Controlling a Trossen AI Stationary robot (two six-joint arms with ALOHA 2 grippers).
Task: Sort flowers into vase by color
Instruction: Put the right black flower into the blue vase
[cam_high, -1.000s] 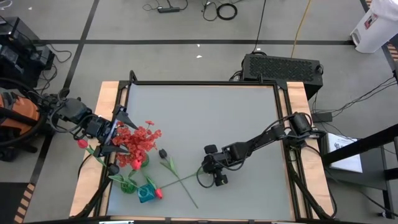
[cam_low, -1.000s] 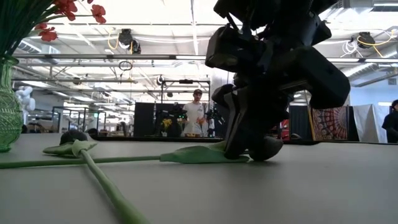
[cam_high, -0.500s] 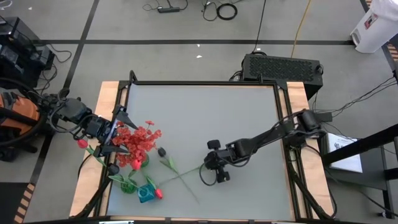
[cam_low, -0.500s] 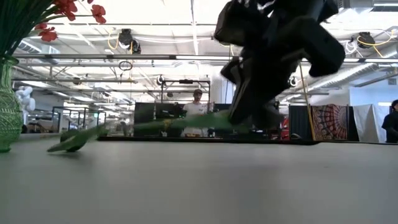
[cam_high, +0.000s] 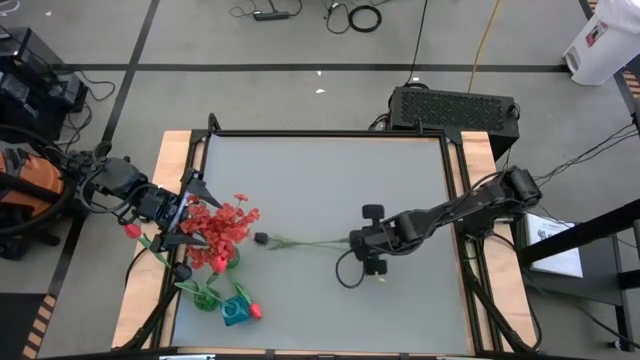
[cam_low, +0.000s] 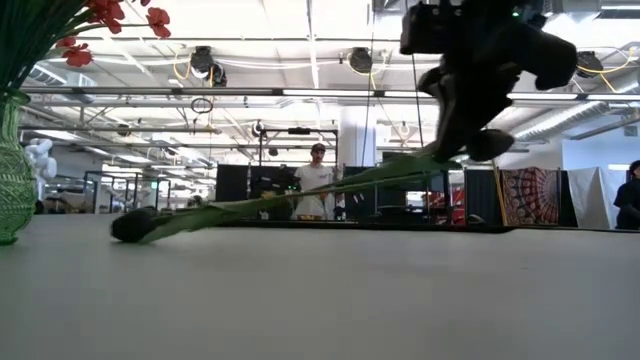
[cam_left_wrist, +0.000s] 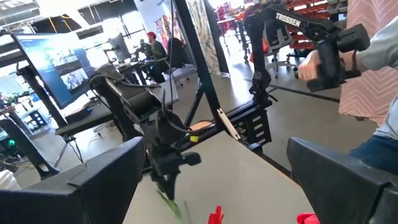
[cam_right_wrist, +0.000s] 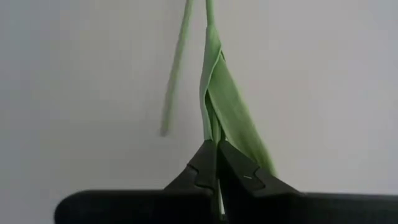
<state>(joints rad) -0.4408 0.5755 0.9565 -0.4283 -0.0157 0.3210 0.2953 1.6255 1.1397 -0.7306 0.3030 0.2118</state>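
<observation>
While the left pincer (cam_high: 185, 215) waits over the table's left edge, its fingers spread wide and grasping nothing, we see beneath it the green vase (cam_high: 207, 297) and the teal vase (cam_high: 236, 314) standing near the front-left corner, the frilly red flowers (cam_high: 225, 228) bunched above them. Moving rightward, the black-bud flower (cam_high: 262, 239) slants across the middle of the table: in the low view its bud appears to rest on the surface while the stem (cam_high: 310, 243) climbs toward the right pincer (cam_high: 372, 247), which is clenched on a second flower's leaf near its bud, lifted off the table right of centre. We judge this flower feather-light and limp; held by the leaf near the bud, the long stem will sag and swing, so its far end may drag. A grip nearer mid-stem would steady it for threading into a narrow vase neck.
</observation>
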